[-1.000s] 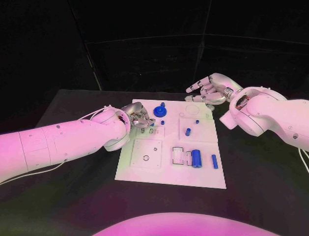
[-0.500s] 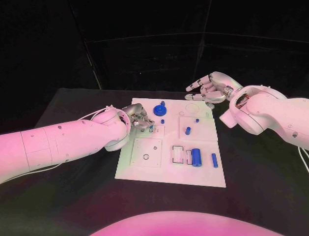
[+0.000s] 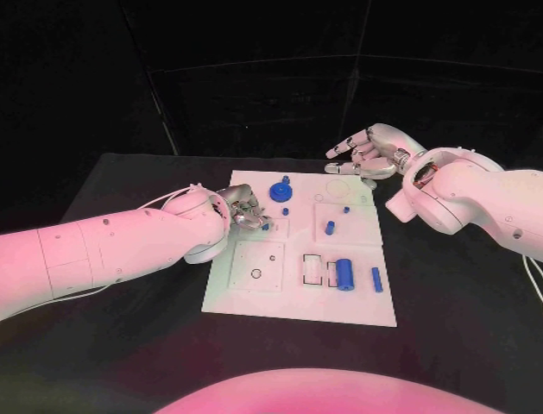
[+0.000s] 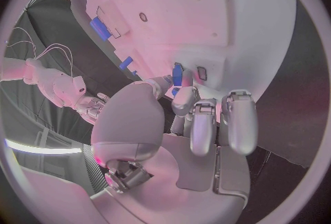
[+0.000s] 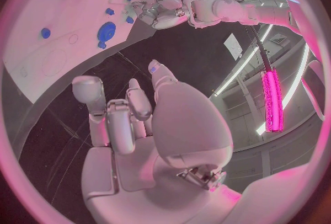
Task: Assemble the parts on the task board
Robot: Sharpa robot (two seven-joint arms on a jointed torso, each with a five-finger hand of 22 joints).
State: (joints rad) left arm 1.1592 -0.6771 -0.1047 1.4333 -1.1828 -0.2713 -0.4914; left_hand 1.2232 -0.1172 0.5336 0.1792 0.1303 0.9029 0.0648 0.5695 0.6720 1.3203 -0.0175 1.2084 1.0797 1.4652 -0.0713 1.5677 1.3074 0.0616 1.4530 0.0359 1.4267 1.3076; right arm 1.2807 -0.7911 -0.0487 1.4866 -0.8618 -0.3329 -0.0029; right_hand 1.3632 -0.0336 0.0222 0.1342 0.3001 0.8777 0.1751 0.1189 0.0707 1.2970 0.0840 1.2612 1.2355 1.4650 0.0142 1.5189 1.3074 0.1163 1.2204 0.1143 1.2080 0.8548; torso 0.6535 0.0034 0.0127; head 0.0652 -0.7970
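Head view: left robot hand (image 3: 245,212) pinching small blue plastic peg (image 4: 177,74) over white flat task board (image 3: 346,302), left side.
Looks light, stiff, slick: best pinched mid-shaft. Right robot hand (image 3: 369,153) partly open, holding nothing, beyond far edge.

A black table (image 3: 470,285) carries everything. Behind it hangs a dark backdrop (image 3: 271,78). A bright pink light bar (image 5: 271,100) glows in the room.

The left hand (image 3: 246,210) hides the small blue part (image 4: 177,74) beneath its fingers (image 4: 207,124).
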